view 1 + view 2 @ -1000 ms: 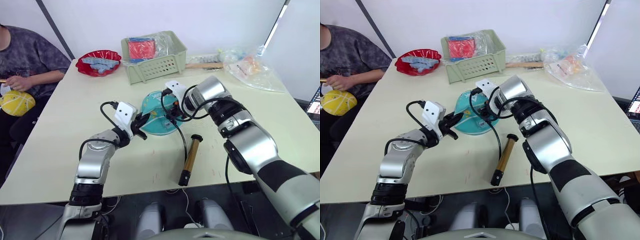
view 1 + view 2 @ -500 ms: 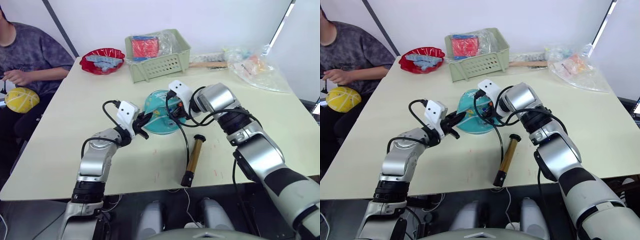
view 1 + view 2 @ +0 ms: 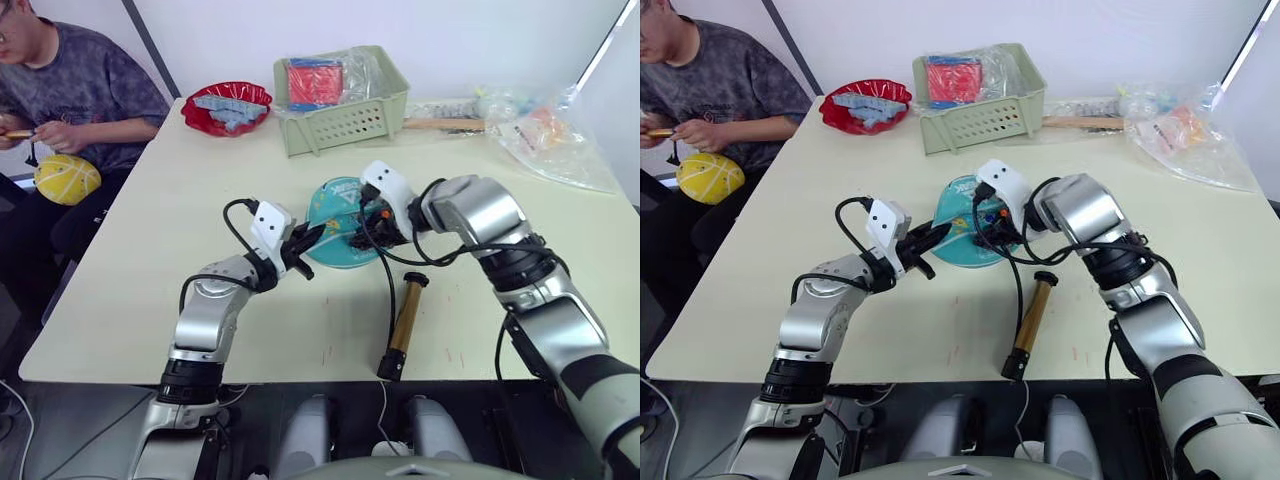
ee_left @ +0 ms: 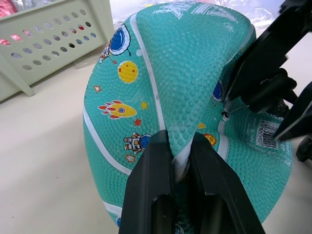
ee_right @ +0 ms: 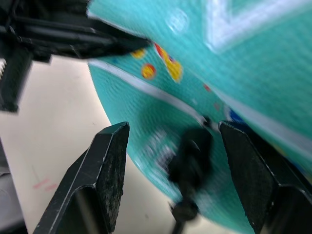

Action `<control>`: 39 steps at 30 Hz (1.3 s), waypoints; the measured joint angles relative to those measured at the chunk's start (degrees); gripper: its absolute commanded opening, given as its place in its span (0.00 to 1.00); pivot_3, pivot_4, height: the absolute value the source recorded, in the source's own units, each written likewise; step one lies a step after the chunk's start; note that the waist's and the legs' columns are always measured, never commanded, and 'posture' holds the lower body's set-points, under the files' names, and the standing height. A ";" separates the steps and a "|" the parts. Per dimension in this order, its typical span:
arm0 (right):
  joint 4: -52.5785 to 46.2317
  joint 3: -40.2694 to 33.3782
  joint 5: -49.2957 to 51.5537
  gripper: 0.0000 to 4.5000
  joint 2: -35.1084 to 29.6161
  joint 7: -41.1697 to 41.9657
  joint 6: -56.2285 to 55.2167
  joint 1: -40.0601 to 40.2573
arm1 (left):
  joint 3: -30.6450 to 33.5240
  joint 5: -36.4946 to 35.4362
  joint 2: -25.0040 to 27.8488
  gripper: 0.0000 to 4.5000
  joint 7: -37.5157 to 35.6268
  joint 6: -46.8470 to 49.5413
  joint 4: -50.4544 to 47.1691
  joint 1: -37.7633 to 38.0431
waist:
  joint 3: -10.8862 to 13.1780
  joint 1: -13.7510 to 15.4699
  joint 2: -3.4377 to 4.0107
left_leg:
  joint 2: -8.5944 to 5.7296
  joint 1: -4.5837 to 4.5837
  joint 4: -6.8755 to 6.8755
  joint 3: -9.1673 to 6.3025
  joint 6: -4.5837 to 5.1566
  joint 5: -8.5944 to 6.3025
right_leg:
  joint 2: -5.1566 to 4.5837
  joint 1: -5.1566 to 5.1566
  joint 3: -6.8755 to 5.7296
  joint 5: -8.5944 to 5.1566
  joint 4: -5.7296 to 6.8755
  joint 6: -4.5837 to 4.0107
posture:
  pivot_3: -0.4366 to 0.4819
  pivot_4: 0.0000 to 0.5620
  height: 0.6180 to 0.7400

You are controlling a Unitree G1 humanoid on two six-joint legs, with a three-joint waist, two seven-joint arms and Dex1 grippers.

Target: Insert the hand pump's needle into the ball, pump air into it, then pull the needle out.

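The teal ball (image 3: 338, 205) lies partly flattened on the table. My left gripper (image 4: 181, 151) is shut on a raised fold of its skin, on its left side. On the ball's right side, my right gripper (image 5: 173, 130) is open. The black fitting (image 5: 191, 157) of the needle (image 4: 226, 113) hangs between its fingers without touching them. The needle's tip rests against the ball; I cannot tell how deep it goes. The bronze hand pump (image 3: 406, 318) lies on the table in front of the ball. Its black hose (image 3: 391, 272) runs up to the fitting.
A green basket (image 3: 345, 100) and a red bowl (image 3: 226, 108) stand at the far side of the table. Plastic bags (image 3: 548, 138) lie at the far right. A person sits at the far left with a yellow ball (image 3: 67, 178).
The whole picture has shifted, so the camera moved. Both grippers stay at the ball, and the pump lies where it was.
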 measured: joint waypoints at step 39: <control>-15.54 -9.98 8.60 0.68 2.40 -17.71 -3.41 16.41 | -0.18 -0.52 0.15 0.00 -0.17 -0.03 0.83 -0.29 | 0.21 -0.04 0.32 | -0.30 0.27 0.03 -0.81 -0.05 0.04 | 0.13 0.52 -0.63 -0.43 0.38 -0.09 | 0.48 0.27 0.98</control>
